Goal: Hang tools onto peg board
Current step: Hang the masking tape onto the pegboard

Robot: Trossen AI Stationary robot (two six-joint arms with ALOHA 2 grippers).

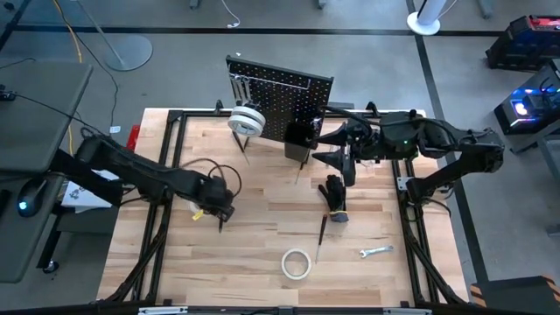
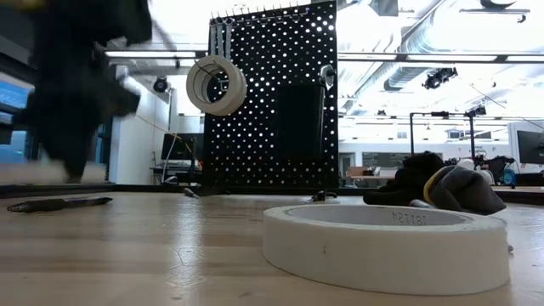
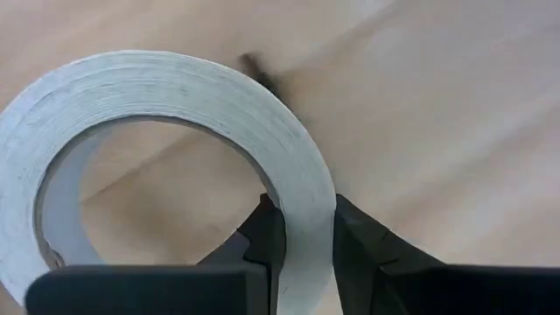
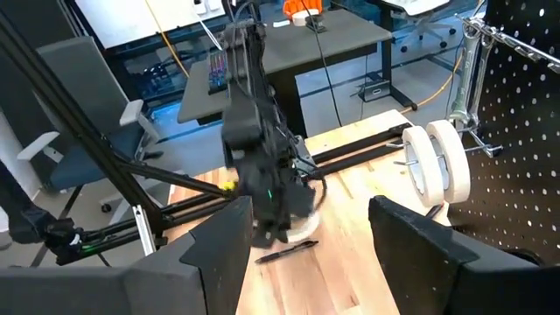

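Note:
My left gripper (image 1: 219,208) points down over the table's left half, shut on a white tape roll (image 3: 175,87). My right gripper (image 1: 325,147) hangs open and holds nothing, high over the table in front of the peg board (image 1: 280,96). The board stands upright at the far edge, with white tape rolls (image 1: 247,120) hanging on a hook and a black bin (image 1: 299,138). Another tape roll (image 1: 296,263) lies flat near the front edge. A black glove bundle (image 1: 333,194), a screwdriver (image 1: 321,229) and a small wrench (image 1: 376,252) lie on the wood. My left gripper has the roll's wall (image 3: 306,188) between its two fingers, one finger (image 3: 262,236) inside the ring and the other (image 3: 359,236) outside. The fingers come from above, pointing down. The roll sits level; whether it rests on the table I cannot tell.
A dark pen (image 4: 284,252) lies on the wood just beside my left gripper. A black cable loop (image 1: 210,171) trails off the left arm. The black table frame (image 1: 166,175) runs along both sides. Bare wood lies between the left gripper and the glove.

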